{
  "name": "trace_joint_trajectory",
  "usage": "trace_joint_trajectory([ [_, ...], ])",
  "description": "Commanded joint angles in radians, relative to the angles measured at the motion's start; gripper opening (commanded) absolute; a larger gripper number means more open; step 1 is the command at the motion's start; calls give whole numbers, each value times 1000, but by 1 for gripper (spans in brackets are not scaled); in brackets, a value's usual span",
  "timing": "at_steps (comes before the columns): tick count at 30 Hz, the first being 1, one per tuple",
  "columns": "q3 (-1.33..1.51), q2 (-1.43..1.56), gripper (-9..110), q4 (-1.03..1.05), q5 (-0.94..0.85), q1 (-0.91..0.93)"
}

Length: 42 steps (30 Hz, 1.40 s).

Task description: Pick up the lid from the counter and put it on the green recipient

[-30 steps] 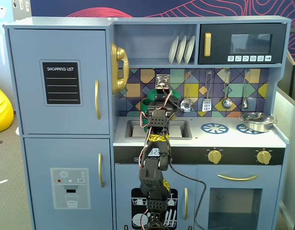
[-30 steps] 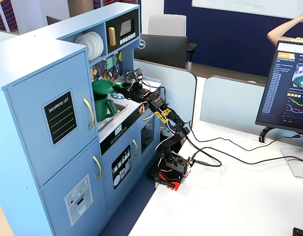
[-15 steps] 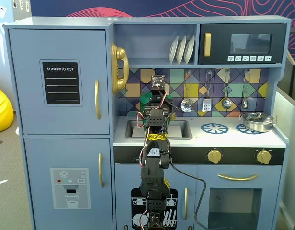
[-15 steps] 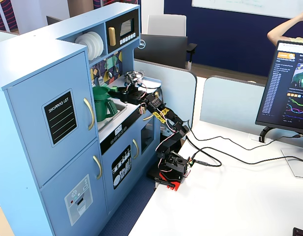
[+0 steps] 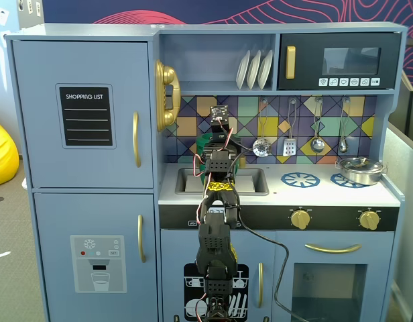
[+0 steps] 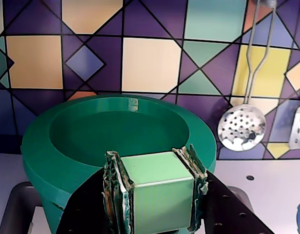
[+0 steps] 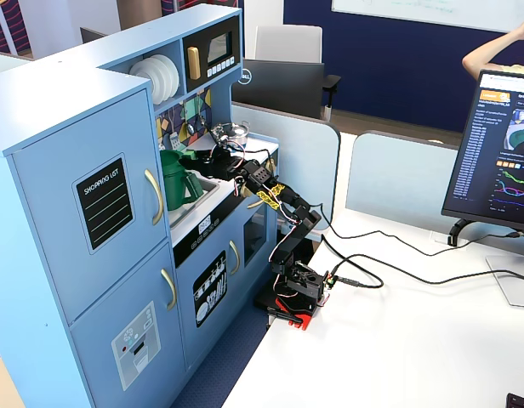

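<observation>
The green recipient (image 6: 43,156) is a dark-green tapered container with an open round mouth, standing at the sink against the tiled wall. It also shows in both fixed views (image 5: 206,141) (image 7: 171,183). My gripper (image 6: 152,163) is shut on a pale green square block (image 6: 157,195), the lid's raised handle. It holds the block just in front of and above the recipient's near rim. The lid's flat disc is hidden below the jaws. In the fixed views the gripper (image 5: 220,124) (image 7: 218,158) hovers at the recipient's top.
A sink basin (image 5: 193,181) lies under the recipient. Blue burner rings (image 5: 300,179) and a silver pot (image 5: 359,170) sit to the right on the counter. A slotted ladle (image 6: 241,127) and other utensils hang on the tiled wall. A shelf runs overhead.
</observation>
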Motion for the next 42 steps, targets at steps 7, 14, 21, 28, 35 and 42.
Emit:
trace_joint_trajectory([
  [7, -44, 28, 0, -40, -25, -6],
  [14, 8, 81, 4, -14, 25, 23],
  [21, 14, 95, 32, -40, 72, 41],
  [28, -87, 101, 33, -14, 28, 38],
  [35, -37, 377, 30, 341, -67, -31],
  [42, 371, 730, 22, 572, -21, -2],
])
